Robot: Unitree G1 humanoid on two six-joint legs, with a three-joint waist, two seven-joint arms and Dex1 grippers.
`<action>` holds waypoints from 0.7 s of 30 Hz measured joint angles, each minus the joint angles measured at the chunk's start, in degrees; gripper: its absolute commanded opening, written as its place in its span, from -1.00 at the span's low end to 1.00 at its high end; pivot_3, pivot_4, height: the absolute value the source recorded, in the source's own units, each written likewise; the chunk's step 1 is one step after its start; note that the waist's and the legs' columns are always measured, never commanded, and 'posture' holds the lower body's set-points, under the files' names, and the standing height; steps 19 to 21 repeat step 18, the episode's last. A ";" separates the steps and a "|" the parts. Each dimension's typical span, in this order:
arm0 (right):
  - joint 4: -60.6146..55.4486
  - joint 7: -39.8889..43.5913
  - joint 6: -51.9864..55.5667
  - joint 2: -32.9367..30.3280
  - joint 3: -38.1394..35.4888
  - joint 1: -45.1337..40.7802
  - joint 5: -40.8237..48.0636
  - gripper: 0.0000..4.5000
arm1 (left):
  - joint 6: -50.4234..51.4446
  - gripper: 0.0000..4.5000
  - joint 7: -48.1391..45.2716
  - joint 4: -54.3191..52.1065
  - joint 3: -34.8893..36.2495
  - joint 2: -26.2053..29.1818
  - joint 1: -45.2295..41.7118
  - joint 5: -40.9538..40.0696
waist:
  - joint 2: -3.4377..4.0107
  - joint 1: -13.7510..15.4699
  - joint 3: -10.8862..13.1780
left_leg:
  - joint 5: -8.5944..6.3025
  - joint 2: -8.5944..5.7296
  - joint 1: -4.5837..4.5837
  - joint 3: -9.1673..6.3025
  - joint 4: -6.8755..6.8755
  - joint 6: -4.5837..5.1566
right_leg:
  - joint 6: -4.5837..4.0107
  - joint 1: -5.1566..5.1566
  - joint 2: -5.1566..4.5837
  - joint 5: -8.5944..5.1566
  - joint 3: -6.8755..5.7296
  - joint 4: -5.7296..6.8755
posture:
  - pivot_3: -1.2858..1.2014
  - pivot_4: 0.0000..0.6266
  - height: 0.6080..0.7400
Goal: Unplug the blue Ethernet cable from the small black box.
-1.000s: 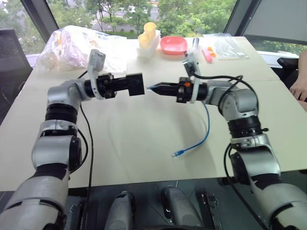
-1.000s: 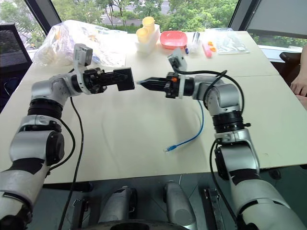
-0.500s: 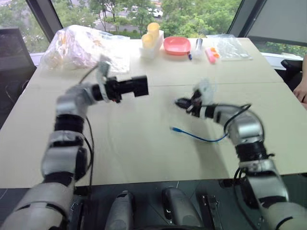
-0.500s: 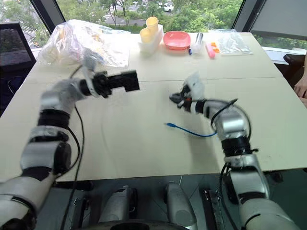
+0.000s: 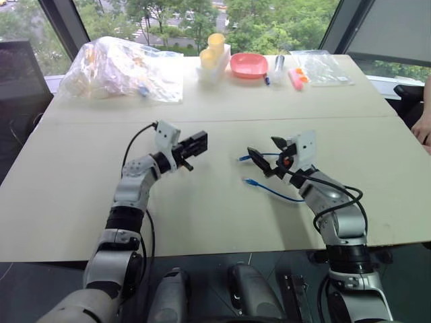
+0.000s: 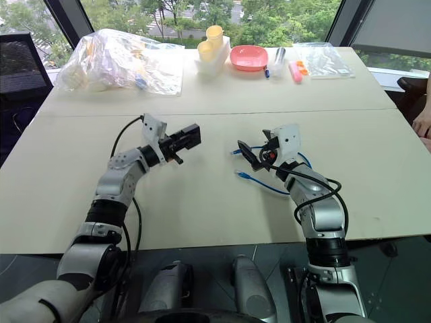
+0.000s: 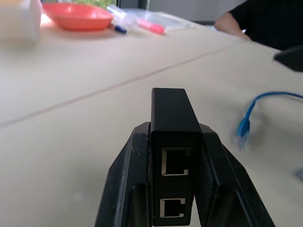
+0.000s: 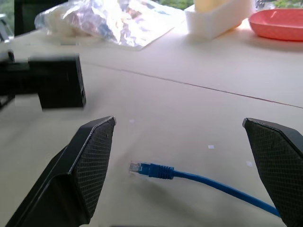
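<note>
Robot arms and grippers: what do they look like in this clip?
Both arms are silver-grey segmented shells with black joint bands and loose black cables. The left gripper and right gripper each have two black fingers, inner pads cross-hatched. A white camera block sits on each wrist.

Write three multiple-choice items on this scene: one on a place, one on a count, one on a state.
1. Where is the blue Ethernet cable?
A. On the table
B. In the pink bowl
C. Plugged into the box

2. How many ports show on the small black box?
A. One
B. Two
C. Four

3. How is the right gripper?
A. Shut on the cable
B. Shut on the box
C. Open

Answers: 1 A, the cable lies loose on the table; 2 B, the left wrist view shows two sockets, both bare; 3 C, its fingers stand wide apart above the plug.
</note>
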 measured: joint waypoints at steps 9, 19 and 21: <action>-0.62 -1.93 0.16 0.13 0.01 0.33 0.53 1.00 | -0.22 0.96 1.63 -1.30 0.00 0.29 0.64 -0.09 | 0.00 -0.03 0.00 | 0.00 -0.01 0.00 0.00 0.09 0.01 | 0.00 0.07 0.01 0.00 0.00 -0.04 | 0.03 -0.52 0.93; -6.46 -0.72 3.29 -2.13 -0.78 6.36 3.32 1.00 | 14.72 0.96 7.53 -29.88 3.39 7.17 10.69 -6.01 | 0.00 -0.11 0.00 | -0.02 0.08 0.00 -0.02 0.09 0.03 | 0.00 0.08 0.00 -0.01 0.01 -0.05 | 0.03 -0.52 0.93; -6.46 -0.72 3.29 -2.13 -0.78 6.36 3.32 1.00 | 14.72 0.96 7.53 -29.88 3.39 7.17 10.69 -6.01 | 0.00 -0.11 0.00 | -0.02 0.08 0.00 -0.02 0.09 0.03 | 0.00 0.08 0.00 -0.01 0.01 -0.05 | 0.03 -0.52 0.93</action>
